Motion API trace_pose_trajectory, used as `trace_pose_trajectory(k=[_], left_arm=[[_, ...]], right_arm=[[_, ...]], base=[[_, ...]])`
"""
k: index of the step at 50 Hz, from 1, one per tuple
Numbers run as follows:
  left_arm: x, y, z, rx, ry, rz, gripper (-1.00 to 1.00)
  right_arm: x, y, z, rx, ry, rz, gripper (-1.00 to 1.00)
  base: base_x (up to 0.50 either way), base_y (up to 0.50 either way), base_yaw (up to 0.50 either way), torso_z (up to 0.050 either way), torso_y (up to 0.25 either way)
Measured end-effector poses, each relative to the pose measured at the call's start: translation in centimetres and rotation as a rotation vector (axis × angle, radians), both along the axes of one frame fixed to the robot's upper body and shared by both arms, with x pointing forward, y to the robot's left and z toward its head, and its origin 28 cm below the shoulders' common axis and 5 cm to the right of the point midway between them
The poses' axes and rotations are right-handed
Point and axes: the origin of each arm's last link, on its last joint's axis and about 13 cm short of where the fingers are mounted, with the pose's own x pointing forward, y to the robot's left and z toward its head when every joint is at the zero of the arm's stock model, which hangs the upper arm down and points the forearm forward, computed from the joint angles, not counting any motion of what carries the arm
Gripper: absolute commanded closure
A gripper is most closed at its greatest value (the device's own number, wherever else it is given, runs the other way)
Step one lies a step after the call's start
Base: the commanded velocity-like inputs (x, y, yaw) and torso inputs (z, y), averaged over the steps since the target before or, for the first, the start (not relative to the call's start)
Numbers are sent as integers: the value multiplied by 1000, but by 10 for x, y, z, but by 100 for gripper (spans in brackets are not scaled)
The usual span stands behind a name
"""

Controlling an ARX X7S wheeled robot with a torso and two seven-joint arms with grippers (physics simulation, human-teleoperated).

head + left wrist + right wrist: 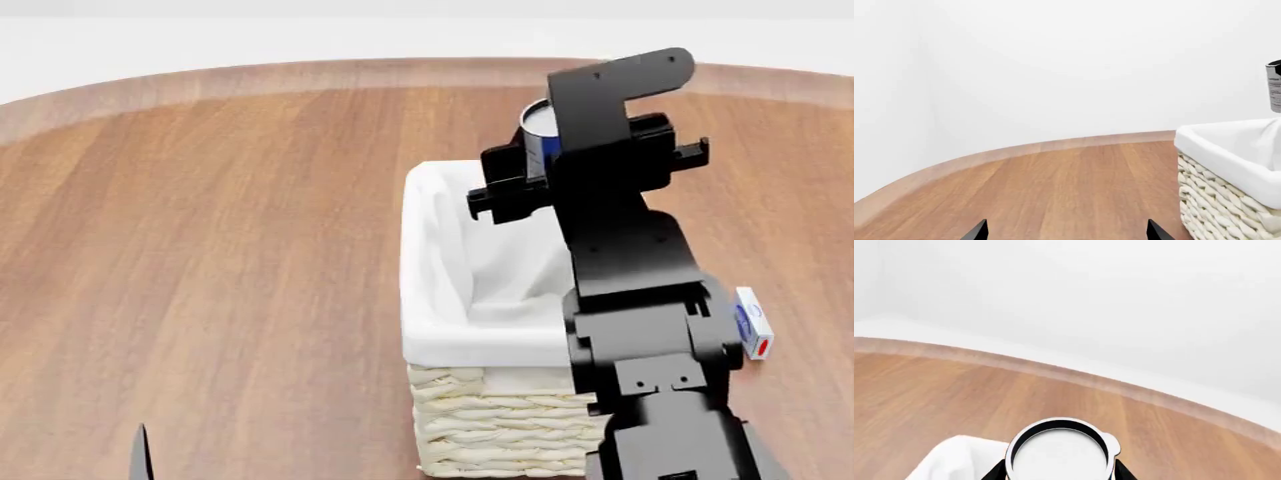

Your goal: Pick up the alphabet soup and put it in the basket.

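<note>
Soup [539,128] gripped in right claw [534,165] above basket [441,330].

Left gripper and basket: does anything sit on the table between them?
No. In the left wrist view, only bare wood table lies between the left gripper and the basket; the head view agrees.

1. Head view: from high up, looking forward and down over the wooden table [200,250]; the basket [481,300] lies just below centre, with the right arm [627,260] close in front of it.
2. Left wrist view: low and near the tabletop, facing level toward the white wall [1067,65]; one corner of the basket [1227,175] stands close by.
3. Right wrist view: just above the basket's cloth rim [954,460], facing the table's far edge.
4. Shared: all three views include the basket and the table.
</note>
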Motion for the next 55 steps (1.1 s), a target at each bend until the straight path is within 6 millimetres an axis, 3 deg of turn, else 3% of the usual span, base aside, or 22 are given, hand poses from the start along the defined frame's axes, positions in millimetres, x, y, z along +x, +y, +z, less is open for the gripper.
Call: trace_pose_trajectory(k=[24,55], left_arm=[[0,1,-1,0,3,1,-100],[1,1,-2,-2,6,3,-100]], right_arm=[[-3,-3,-5,53,173,25,100],[-13,-11,-26,58,330,-14,100]], base=[[0,0,0,0,0],[0,0,0,0,1]])
